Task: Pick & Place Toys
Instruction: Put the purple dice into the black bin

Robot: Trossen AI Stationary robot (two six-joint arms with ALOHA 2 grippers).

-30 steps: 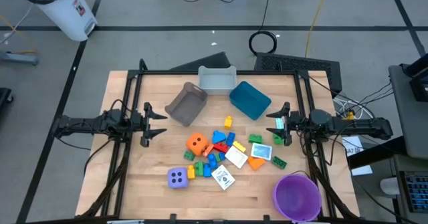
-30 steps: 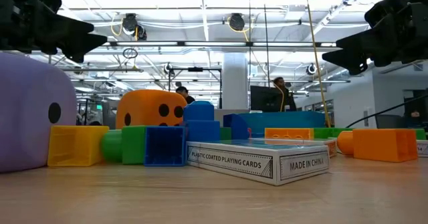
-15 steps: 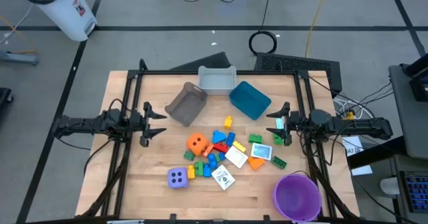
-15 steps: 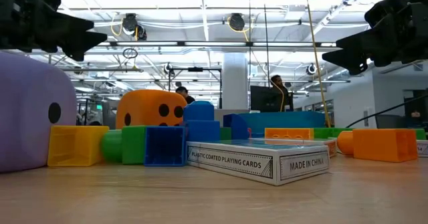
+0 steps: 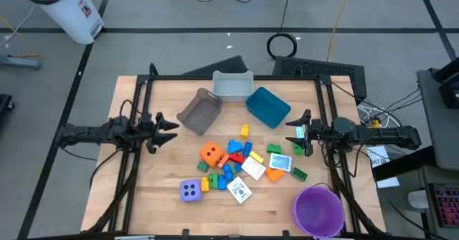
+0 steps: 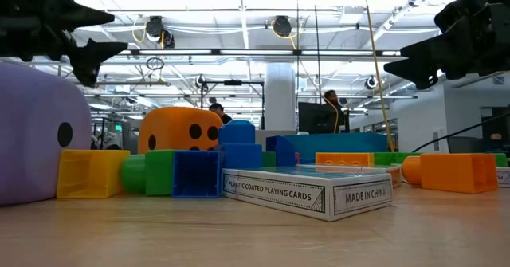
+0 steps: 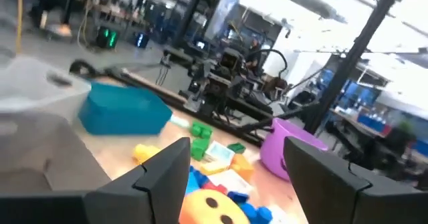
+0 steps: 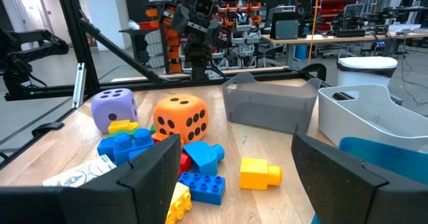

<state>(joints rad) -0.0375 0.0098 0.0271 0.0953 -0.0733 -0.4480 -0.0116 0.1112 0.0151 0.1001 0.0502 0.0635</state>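
Observation:
The toys lie in a loose heap on the table's middle: an orange die [image 5: 210, 152], a purple die [image 5: 190, 190], several small coloured bricks [image 5: 233, 161] and white cards [image 5: 252, 169]. All rest flat on the wood. My left gripper [image 5: 170, 127] hovers open at the table's left side, level, pointing at the heap and rolled aslant. At the right side my right gripper [image 5: 301, 134] hovers open and level, facing the heap. Both hold nothing. The right wrist view shows the orange die [image 8: 180, 120] and the purple die [image 8: 115, 107] ahead of its fingers.
A brown bin [image 5: 201, 111], a grey bin [image 5: 233, 86] and a blue bin [image 5: 267, 106] stand at the table's far side. A purple bowl [image 5: 318, 210] sits at the near right corner. Black frame rails [image 5: 136, 111] run along both sides.
My left gripper has rolled about the line it points along, staying in place; its two fingers now stand aslant instead of in their earlier line. The toys and my right gripper have kept still.

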